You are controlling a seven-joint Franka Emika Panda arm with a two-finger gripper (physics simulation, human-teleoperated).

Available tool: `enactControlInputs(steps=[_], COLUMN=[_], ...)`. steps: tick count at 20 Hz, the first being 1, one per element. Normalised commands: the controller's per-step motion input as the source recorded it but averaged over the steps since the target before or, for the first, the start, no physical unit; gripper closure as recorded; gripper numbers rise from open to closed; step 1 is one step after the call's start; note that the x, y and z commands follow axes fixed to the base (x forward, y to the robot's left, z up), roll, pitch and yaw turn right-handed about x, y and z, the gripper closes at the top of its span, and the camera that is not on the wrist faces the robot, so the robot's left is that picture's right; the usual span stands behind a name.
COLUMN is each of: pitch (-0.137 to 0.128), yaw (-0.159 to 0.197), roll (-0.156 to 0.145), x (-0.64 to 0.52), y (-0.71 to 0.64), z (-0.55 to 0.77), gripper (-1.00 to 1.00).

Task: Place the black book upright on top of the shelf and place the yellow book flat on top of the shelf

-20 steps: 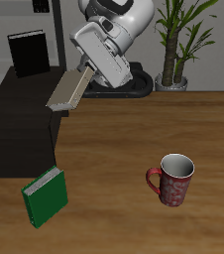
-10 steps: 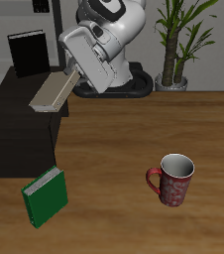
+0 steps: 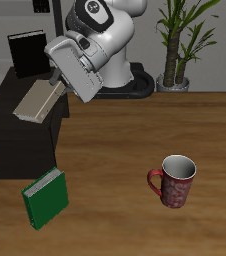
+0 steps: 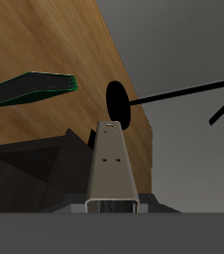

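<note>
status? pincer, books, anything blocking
Pincer shut on yellow book, held above shelf. Black book upright at shelf's back. Green book, mug off to the side, nothing blocking.

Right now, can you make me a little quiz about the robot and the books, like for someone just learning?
1. True or false: the yellow book already lies flat on the shelf.
2. Which book stands upright on the shelf? A) the green book B) the black book C) none
3. Fill in: the robot's hand grips the ____ book.

Key:
1. False; the hand holds it tilted above the shelf.
2. B
3. yellow
</note>
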Motion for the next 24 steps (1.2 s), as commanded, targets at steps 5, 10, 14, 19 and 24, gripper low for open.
enactControlInputs(steps=[5,10,14,19,24], pitch=[0.076,0.127,0.287,0.171,0.192], yaw=[-0.022,-0.043,-0.161,-0.188,-0.266], roll=[-0.043,-0.046,-0.028,0.412,0.268], x=[0.01,0.03,0.04,0.0,0.08], y=[-0.3,-0.39,-0.44,0.39,0.24], z=[-0.16,-0.26,-0.39,-0.05,0.03], gripper=[1.0,1.0,-1.0,-1.0,-1.0])
